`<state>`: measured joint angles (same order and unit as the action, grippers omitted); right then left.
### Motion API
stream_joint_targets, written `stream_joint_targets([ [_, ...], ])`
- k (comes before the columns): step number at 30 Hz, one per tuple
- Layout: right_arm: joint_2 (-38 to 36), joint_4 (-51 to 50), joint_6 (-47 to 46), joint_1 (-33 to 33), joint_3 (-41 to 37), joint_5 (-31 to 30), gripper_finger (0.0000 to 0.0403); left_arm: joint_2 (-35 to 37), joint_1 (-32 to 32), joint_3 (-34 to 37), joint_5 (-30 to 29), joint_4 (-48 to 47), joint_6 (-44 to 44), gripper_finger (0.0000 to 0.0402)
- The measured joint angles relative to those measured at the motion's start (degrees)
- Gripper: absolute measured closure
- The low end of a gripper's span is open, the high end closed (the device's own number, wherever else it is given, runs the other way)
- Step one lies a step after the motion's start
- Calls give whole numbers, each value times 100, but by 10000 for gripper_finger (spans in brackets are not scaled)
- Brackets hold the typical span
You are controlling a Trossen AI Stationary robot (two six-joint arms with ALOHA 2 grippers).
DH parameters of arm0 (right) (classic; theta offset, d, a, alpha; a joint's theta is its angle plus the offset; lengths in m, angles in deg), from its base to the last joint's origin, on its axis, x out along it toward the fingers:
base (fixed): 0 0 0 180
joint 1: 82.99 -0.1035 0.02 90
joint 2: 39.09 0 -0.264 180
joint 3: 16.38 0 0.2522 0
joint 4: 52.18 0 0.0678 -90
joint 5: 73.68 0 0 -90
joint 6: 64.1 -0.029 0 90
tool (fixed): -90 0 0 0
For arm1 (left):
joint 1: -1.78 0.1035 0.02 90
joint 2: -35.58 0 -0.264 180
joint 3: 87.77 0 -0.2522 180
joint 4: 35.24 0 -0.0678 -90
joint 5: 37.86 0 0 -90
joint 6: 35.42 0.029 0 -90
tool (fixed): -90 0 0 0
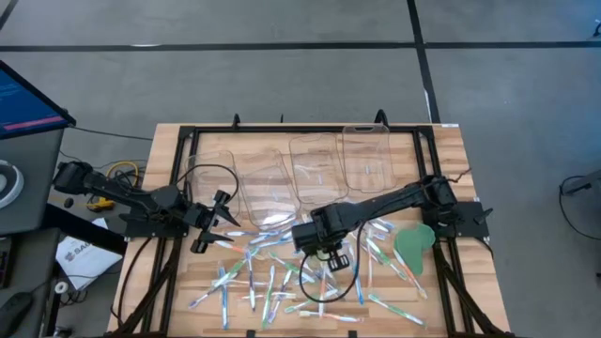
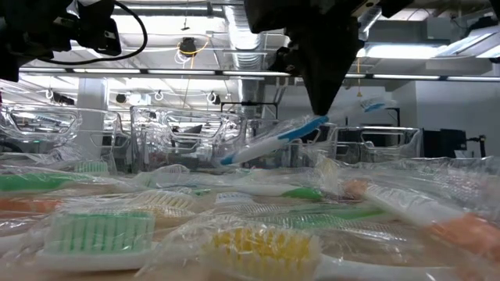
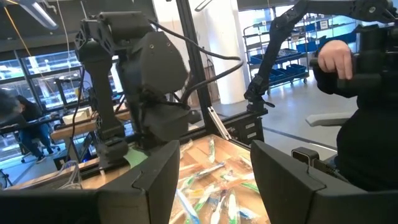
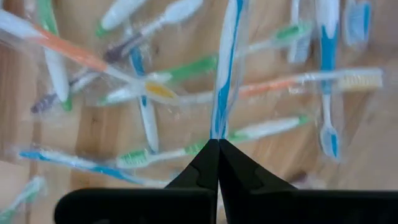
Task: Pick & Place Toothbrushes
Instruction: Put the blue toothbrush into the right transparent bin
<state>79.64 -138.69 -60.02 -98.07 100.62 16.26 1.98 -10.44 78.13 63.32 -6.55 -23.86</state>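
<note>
Many wrapped toothbrushes (image 1: 282, 277) lie loose on the near half of the wooden table (image 1: 441, 141); in the low view they fill the foreground (image 2: 101, 234). My right gripper (image 1: 327, 246) hangs over the pile, pointing down, shut on a blue-and-white toothbrush (image 2: 269, 142) in a clear wrapper. My left gripper (image 1: 218, 225) waits open at the table's left side, above the wood, its fingers (image 3: 155, 177) holding nothing. My right gripper (image 4: 217, 144) pinches the blue-and-white toothbrush (image 4: 219, 121) around its middle between its two fingertips, wrapper and all. The fingers come from above, pointing down. The toothbrush is lifted clear of the pile and slants, one end lower than the other.
Several clear plastic bins (image 1: 315, 167) stand in a row along the table's far side. A flat green leaf-shaped piece (image 1: 413, 246) lies at the right, near my right arm's base. A person's hand (image 3: 336, 59) shows beyond the table in the left wrist view.
</note>
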Motion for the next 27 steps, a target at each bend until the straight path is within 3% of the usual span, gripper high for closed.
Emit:
stream_joint_targets([
  [3,-22,-916,-478,21,126,-324,403,-1,-1,0,0,-6,-2,211],
  [12,-982,-1698,-1651,-34,140,-1097,403,-57,-2,0,0,-49,-4,211],
  [17,-1810,-1729,-2545,-110,139,-1720,403,-97,0,0,-2,-35,-4,211],
  [21,-2357,-1729,-3769,-3,140,-1827,403,-95,0,0,-2,-24,-4,211],
  [27,-2984,-1723,-3929,512,-82,-2229,403,-97,0,0,-24,-13,-4,211],
])
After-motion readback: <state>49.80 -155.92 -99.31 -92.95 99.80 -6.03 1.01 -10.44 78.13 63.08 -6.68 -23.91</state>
